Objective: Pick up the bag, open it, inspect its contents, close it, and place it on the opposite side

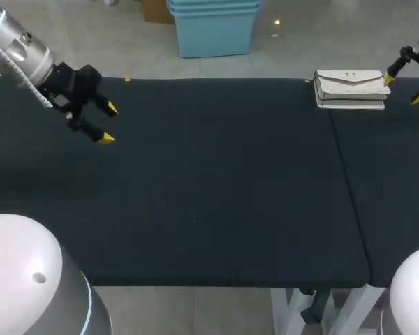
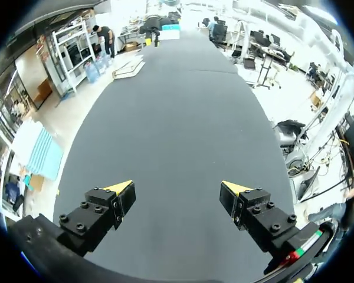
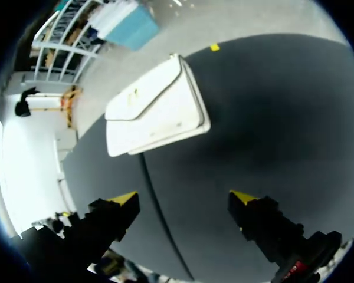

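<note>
Two grippers hung over the dark table (image 1: 209, 209), and neither held anything. At about ten o'clock in the head view, the left gripper (image 1: 109, 123) hovered above bare tabletop with its yellow-tipped fingers spread wide. Its own wrist view showed nothing between them, only the dark surface running on ahead. Further right, a seam (image 1: 350, 195) crossed the table from the near edge to the far edge. At about one o'clock the white bag (image 1: 350, 89) lay flat over the seam's far end, close to the far edge, with its flap down and shut. At two o'clock, just beside the bag's right end, the right gripper (image 1: 403, 89) also had its fingers wide apart. In the right wrist view the bag lay ahead of those fingers, not between them, and did not appear to touch them. By my reading, the task was at its very start, with only the approach looking set up. Every step was left: grasping and lifting the bag, opening the flap, looking inside, shutting it, and setting it down toward nine o'clock.
</note>
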Motion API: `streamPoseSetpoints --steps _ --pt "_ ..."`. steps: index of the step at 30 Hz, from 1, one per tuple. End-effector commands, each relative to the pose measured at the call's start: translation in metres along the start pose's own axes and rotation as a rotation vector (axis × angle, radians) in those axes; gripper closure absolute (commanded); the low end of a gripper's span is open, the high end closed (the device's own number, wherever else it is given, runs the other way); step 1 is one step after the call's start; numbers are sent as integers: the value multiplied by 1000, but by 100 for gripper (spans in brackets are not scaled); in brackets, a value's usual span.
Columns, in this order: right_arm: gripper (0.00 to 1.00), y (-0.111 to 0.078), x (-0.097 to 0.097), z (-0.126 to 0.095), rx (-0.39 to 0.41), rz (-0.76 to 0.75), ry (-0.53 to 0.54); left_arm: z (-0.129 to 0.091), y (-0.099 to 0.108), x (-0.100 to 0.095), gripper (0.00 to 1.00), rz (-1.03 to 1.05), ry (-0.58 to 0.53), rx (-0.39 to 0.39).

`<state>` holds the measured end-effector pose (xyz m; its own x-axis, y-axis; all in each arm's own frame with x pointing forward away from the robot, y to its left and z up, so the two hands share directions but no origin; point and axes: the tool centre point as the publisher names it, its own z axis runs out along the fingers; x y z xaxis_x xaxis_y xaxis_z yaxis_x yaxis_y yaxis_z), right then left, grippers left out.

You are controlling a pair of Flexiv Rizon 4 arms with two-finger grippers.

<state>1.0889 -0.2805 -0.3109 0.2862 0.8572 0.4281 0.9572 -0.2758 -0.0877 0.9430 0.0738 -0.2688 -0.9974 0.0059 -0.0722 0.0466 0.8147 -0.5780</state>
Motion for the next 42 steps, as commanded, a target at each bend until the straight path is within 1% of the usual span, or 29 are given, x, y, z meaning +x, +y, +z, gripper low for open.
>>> streamPoseSetpoints --steps 1,5,7,13,20,26,34,36,39,42 --pt "0 13 -4 4 18 5 16 7 3 -12 0 88 91 75" --pt "0 22 -6 7 20 6 17 13 -1 -12 0 120 101 64" --pt "0 28 -10 7 20 11 22 13 -1 -12 0 120 101 64" --pt "0 39 -14 13 23 21 33 13 -1 -12 0 120 101 64" --pt "0 55 -21 24 23 25 64 13 -1 -12 0 120 101 64" --pt "0 76 -25 31 22 18 97 13 -1 -12 0 120 101 64" --pt "0 107 -16 31 11 -24 108 13 -1 -12 0 120 101 64" --pt "5 114 -15 32 14 -35 113 13 -1 -12 0 120 101 64" --pt "5 122 -12 35 28 -47 124 13 -1 -12 0 120 101 64" --pt "11 128 -9 40 49 -59 118 13 -1 -12 0 120 101 64"
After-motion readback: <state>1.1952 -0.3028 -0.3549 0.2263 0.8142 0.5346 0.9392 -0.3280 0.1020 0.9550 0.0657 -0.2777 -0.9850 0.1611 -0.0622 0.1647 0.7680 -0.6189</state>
